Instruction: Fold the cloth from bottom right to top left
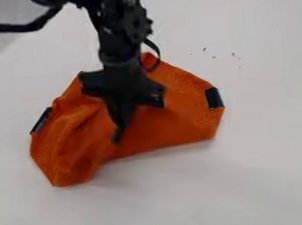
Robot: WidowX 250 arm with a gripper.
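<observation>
black hand (119, 137) above creased orange cloth (182, 124) on white table (272, 158); cannot tell whether wide or narrow. dark tabs (214, 98) at cloth's sides.

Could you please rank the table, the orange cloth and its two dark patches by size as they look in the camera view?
1. Table
2. Orange cloth
3. Patch at the view's left and patch at the view's right: too alike to rank.

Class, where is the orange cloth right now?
The orange cloth lies left of centre in the camera view, on the white table, directly beneath the black gripper.
</observation>
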